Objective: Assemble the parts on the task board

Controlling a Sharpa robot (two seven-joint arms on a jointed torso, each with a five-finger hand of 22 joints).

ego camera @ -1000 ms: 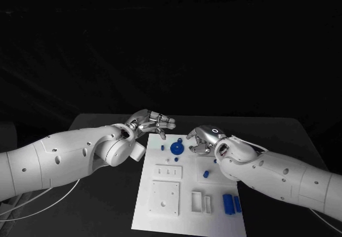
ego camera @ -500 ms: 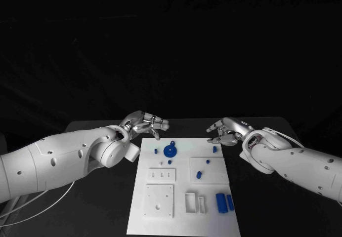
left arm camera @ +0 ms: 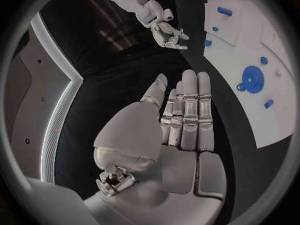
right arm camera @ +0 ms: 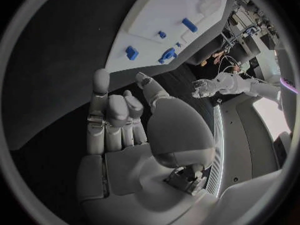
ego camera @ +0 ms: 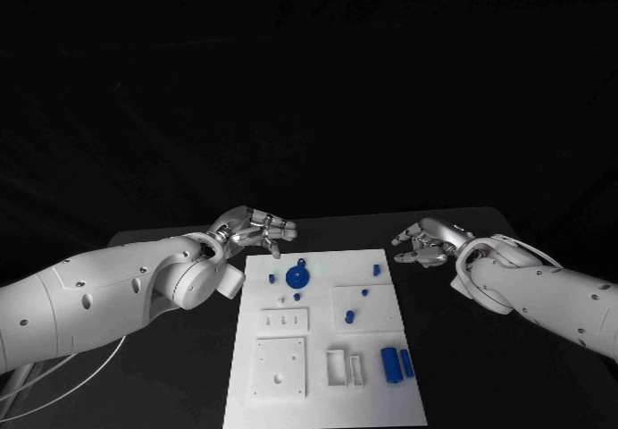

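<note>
While both hands hold nothing, the left hand with fingers apart just off the far left corner of the task board and the right hand loosely curled just past its far right corner, the small blue parts lie on the white board between them. They look hard, light and smooth, so they could slip. The round blue gear near the far end is best pinched gently by its rim.
</note>
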